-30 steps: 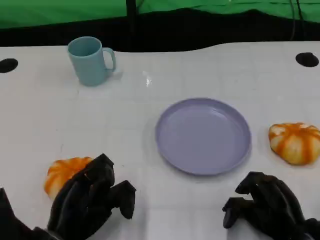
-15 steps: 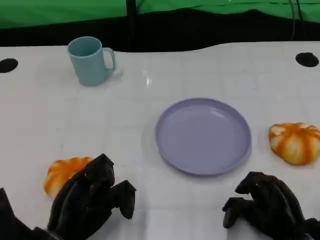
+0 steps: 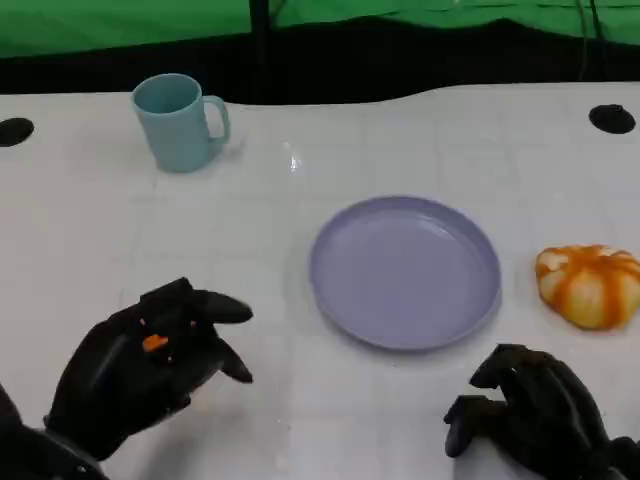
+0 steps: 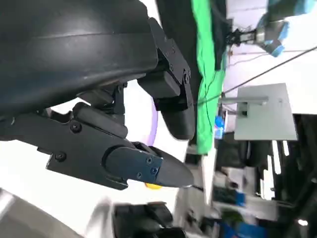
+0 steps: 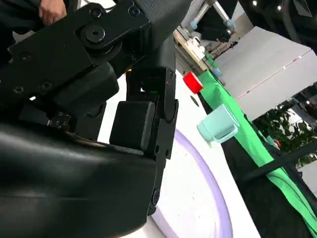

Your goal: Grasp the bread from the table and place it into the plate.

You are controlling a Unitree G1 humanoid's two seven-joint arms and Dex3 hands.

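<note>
A lilac plate point(image 3: 405, 272) lies mid-table, its rim also in the right wrist view point(image 5: 208, 198). One orange-and-white bread point(image 3: 590, 285) sits on the table to the plate's right. A second bread point(image 3: 154, 343) lies at the near left, almost wholly covered by my left hand point(image 3: 140, 365); just an orange speck shows between the black fingers. The fingers arch over it, open and gripping nothing. My right hand point(image 3: 530, 410) rests at the near right, below the right bread, fingers loosely bent and holding nothing.
A light blue mug point(image 3: 180, 122) stands at the far left, also in the right wrist view point(image 5: 218, 124), where a red object point(image 5: 193, 82) lies beyond it. Black holes point(image 3: 612, 118) mark the far corners. Bare white table surrounds the plate.
My left hand has turned almost in place over the near-left bread, which showed beside it before and is now nearly hidden. The right hand, plate and right bread have stayed put.
</note>
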